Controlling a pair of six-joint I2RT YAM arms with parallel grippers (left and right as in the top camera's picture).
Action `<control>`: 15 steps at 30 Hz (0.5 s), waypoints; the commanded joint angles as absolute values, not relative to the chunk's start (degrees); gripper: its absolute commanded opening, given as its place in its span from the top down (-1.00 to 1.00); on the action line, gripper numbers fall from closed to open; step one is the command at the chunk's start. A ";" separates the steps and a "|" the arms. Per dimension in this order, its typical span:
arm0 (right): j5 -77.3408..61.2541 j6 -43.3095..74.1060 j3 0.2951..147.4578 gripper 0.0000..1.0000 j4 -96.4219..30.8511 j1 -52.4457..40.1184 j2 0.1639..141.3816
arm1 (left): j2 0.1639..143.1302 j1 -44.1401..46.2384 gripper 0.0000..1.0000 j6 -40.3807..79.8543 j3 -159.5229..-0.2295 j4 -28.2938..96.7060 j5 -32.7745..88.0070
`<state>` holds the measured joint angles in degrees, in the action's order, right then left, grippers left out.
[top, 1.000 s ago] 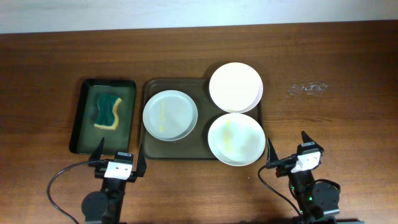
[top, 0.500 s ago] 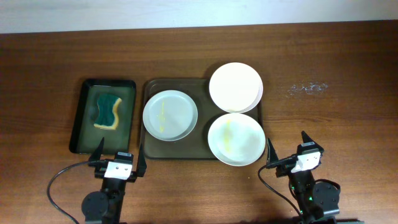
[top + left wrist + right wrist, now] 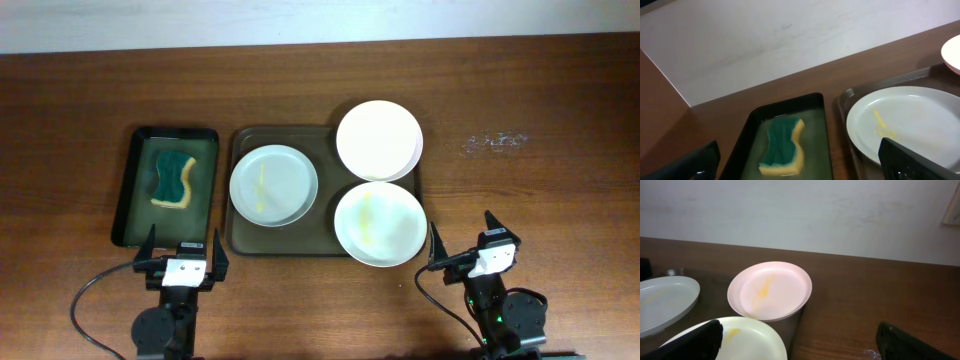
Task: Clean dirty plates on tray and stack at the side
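At the near edge of the table [image 3: 560, 200] both the left gripper [image 3: 184, 250] and right gripper [image 3: 462, 238] stand wide and empty, so, with three smeared plates [image 3: 273, 186] lying on the tray [image 3: 328, 216] (one overhanging its far corner), the left should pinch the sponge [image 3: 172, 179] across its narrow waist.

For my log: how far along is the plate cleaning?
Done: nothing. The left plate, back plate and front plate sit on the tray, each with yellow smears; none is stacked aside. In hand: nothing; the left gripper and right gripper are open, empty, the sponge in its black tray. Left: wipe and stack all three.
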<state>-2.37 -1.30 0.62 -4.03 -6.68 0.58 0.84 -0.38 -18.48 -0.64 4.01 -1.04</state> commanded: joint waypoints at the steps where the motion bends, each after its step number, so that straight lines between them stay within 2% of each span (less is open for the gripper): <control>1: -2.11 -0.84 0.32 -0.97 -4.27 -6.35 0.36 | 0.36 -0.14 -0.99 -19.11 -0.54 3.79 -0.75; 5: -2.09 -0.84 0.32 -0.97 -4.12 -6.35 0.36 | 0.36 -0.14 -0.99 -18.90 -0.54 2.17 10.52; 15: -2.74 -0.84 7.92 -0.97 -7.09 -6.35 0.75 | 2.66 -0.16 -0.99 -18.72 -3.62 0.54 15.29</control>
